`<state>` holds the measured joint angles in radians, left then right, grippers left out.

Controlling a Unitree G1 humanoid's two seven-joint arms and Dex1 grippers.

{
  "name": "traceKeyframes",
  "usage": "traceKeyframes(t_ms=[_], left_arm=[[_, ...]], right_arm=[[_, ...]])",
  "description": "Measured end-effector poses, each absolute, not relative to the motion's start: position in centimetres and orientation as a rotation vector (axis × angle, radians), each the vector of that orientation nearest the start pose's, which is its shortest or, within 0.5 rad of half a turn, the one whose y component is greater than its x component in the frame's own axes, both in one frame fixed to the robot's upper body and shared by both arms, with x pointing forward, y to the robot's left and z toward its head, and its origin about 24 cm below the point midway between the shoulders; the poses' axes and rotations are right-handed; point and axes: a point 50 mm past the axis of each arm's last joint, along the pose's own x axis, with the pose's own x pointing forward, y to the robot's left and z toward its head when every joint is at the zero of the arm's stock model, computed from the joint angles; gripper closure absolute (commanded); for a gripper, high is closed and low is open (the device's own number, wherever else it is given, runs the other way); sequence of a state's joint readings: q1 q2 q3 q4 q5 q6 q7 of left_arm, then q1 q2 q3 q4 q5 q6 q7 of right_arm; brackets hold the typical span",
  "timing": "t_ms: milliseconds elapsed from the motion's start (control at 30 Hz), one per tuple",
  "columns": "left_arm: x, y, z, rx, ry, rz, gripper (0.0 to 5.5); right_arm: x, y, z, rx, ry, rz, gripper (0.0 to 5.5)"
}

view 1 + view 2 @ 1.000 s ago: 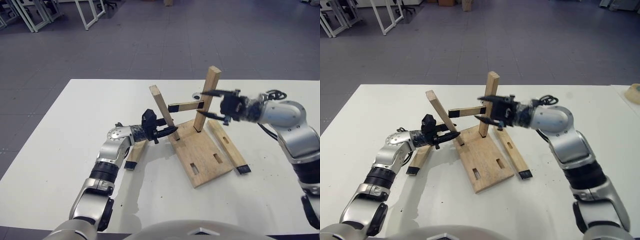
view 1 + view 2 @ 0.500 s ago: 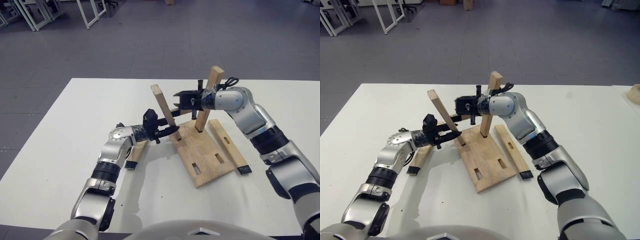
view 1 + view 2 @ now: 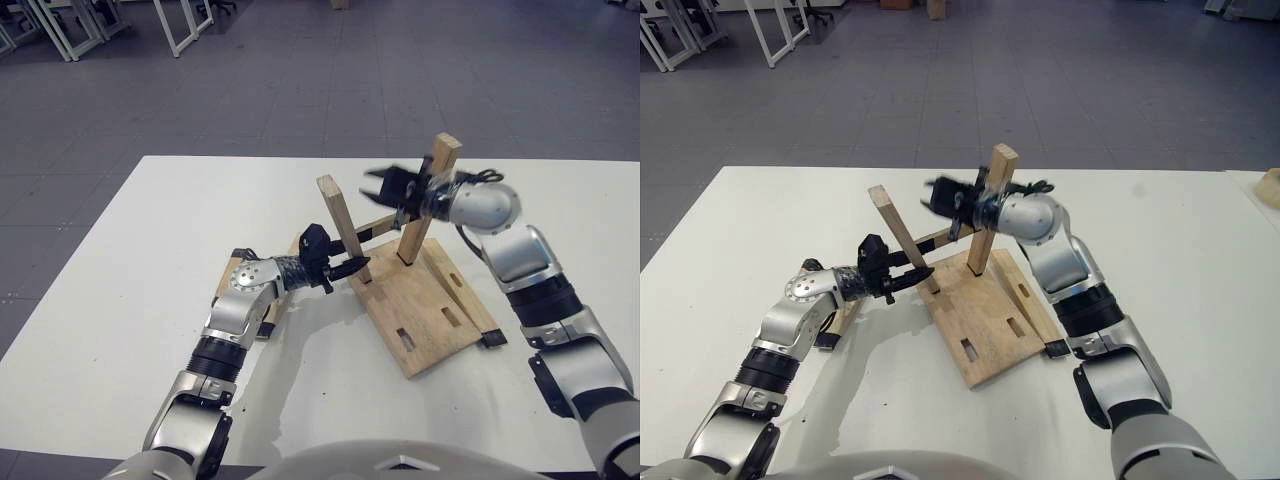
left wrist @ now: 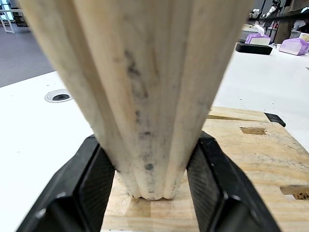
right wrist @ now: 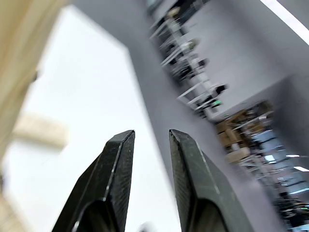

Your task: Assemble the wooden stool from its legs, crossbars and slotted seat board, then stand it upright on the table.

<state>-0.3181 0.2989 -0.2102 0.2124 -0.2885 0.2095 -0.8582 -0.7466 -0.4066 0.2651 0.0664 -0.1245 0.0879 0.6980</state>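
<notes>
Wood all round, plain and pale, so I'd expect stiff, light parts that won't flex but will lever out of their slots if you push high up.

Head cameras: the flat slotted wooden seat board [image 3: 425, 300] lies on the white worktop [image 3: 120, 280]. A leaning wooden leg [image 3: 343, 222] and a straighter wooden leg [image 3: 415, 235] stand in it, with a short wooden crossbar [image 3: 380, 224] between them. Your left tool [image 3: 352, 266] is clamped on the leaning leg low down by the board, which is a good spot with the least leverage. Your right tool [image 3: 385, 190] hovers nearly shut and holds nothing, near the straighter leg's upper part.

Left wrist view: black pads [image 4: 91, 183] squeeze the leg [image 4: 145, 96] just above the board [image 4: 251, 159]. It's smooth wood and could slip.

Right wrist view: fingers [image 5: 111, 179] are slightly apart with nothing between them. Can't tell which piece the blurred pale wood [image 5: 19, 72] beside them is.
</notes>
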Motion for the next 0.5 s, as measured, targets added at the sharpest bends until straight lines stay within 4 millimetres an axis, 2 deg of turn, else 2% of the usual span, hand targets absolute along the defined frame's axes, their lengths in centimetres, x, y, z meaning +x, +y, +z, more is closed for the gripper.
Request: traceKeyframes(t_ms=[67, 133, 200, 333, 500], left_arm=[[28.4, 11.5, 5.3, 0.019, 0.213, -1.06, 3.45], [28.4, 11.5, 5.4, 0.025, 0.22, -1.06, 3.45], [28.5, 11.5, 5.5, 0.03, 0.221, -1.065, 3.45], [28.7, 11.4, 5.7, 0.028, 0.239, -1.063, 3.45], [29.0, 11.3, 6.0, 0.027, 0.272, -1.062, 3.45]], right_arm=[[32.9, -9.1, 22.4, -0.804, -0.386, 0.844, 4.21], [32.7, -9.0, 22.6, -0.804, -0.385, 0.843, 4.21], [32.2, -9.1, 21.2, -0.825, -0.33, 0.895, 4.21], [31.0, -9.9, 14.9, -0.857, -0.056, 1.032, 4.21], [31.0, -9.8, 14.8, -0.92, -0.039, 1.029, 4.21]])
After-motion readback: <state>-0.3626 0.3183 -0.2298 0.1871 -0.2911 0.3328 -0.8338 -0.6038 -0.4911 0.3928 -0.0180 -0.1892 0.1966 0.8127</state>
